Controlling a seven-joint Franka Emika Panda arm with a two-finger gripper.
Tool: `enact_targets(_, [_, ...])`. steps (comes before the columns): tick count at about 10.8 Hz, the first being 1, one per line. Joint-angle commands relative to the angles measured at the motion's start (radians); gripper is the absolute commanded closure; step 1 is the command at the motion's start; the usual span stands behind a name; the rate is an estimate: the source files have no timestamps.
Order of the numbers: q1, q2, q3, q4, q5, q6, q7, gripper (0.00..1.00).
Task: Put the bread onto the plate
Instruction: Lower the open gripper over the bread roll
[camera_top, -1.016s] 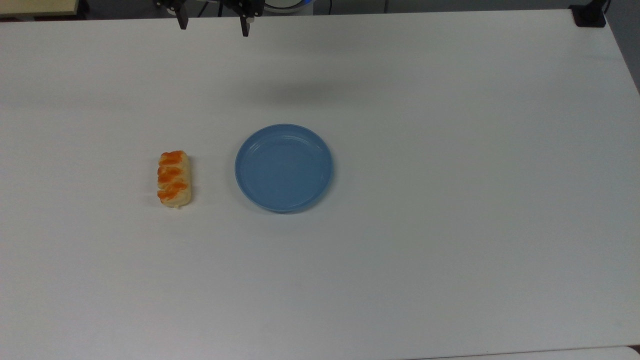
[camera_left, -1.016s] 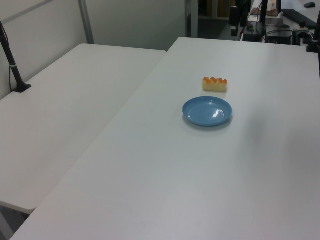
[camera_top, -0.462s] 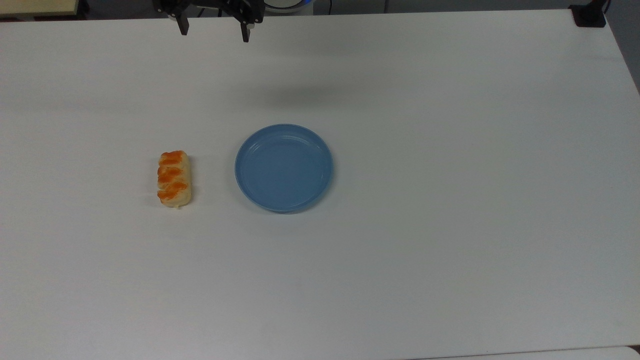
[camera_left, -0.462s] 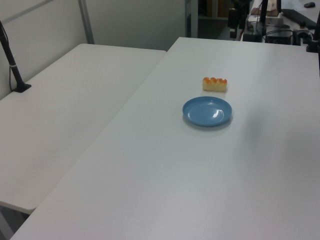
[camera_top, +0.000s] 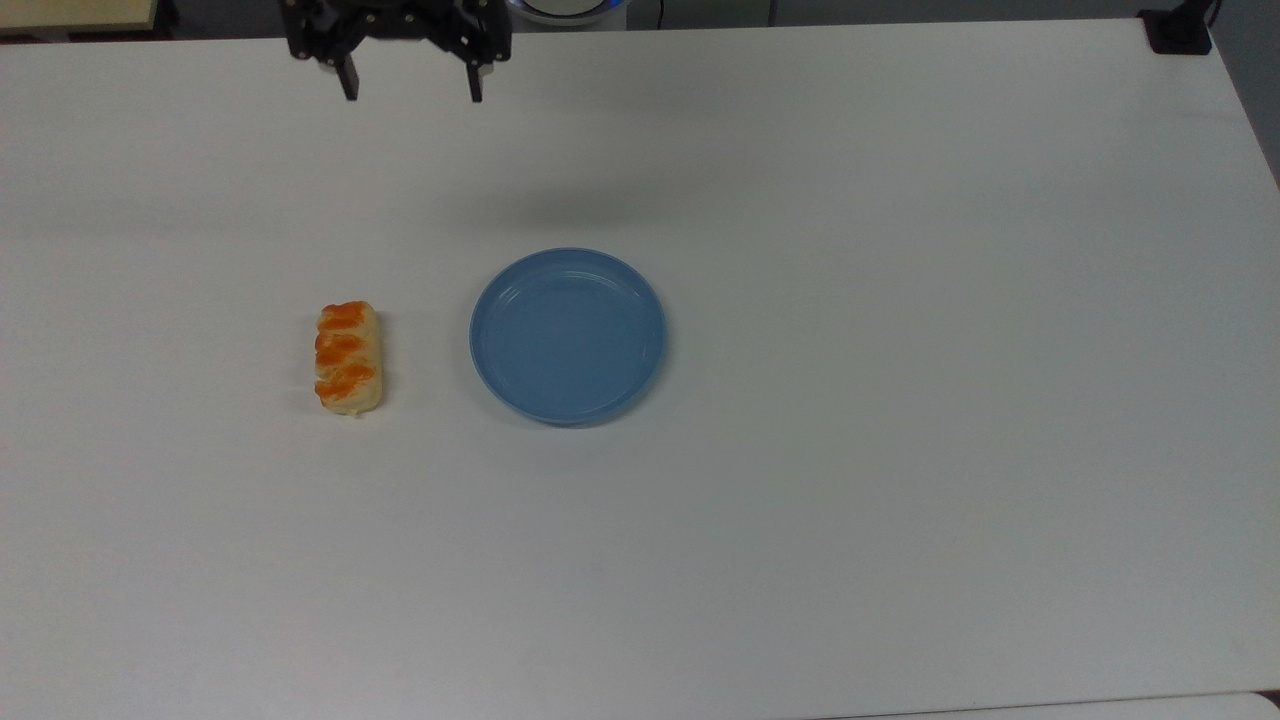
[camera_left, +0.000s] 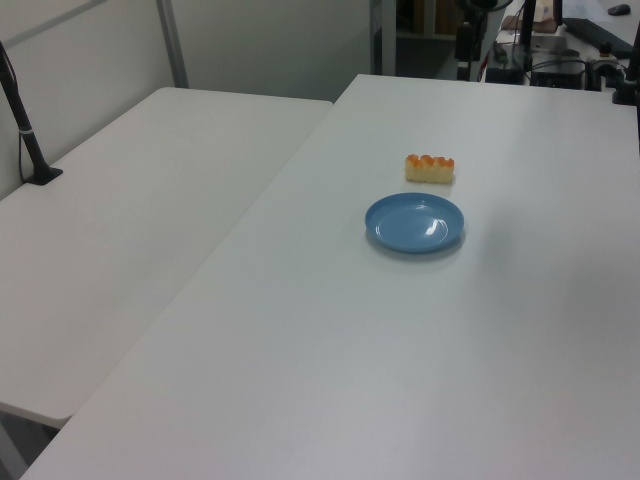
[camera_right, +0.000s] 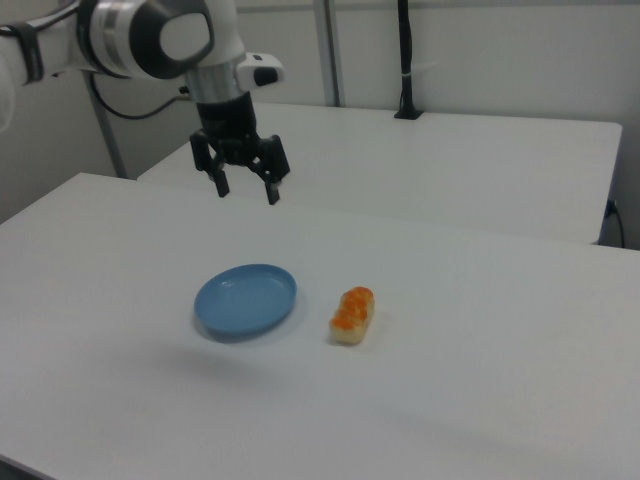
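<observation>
The bread (camera_top: 348, 358) lies flat on the white table (camera_top: 900, 400), its long axis running near-to-far in the top view, just left of the plate (camera_top: 568, 335) and apart from it. The gripper (camera_top: 410, 92) hangs at the table's far edge in the top view, well apart from the bread, fingers spread and holding nothing.
</observation>
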Motion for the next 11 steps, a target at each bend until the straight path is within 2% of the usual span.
enact_targets(1, [-0.046, 0.084, -0.002, 0.003, -0.018, 0.1, -0.046, 0.0])
enact_targets(4, [-0.084, 0.189, -0.002, 0.002, -0.062, 0.206, -0.055, 0.0])
enact_targets(7, [-0.123, 0.276, -0.002, -0.002, -0.068, 0.282, -0.056, 0.0])
enact_targets(11, [-0.135, 0.367, -0.002, -0.006, -0.114, 0.354, -0.049, 0.0])
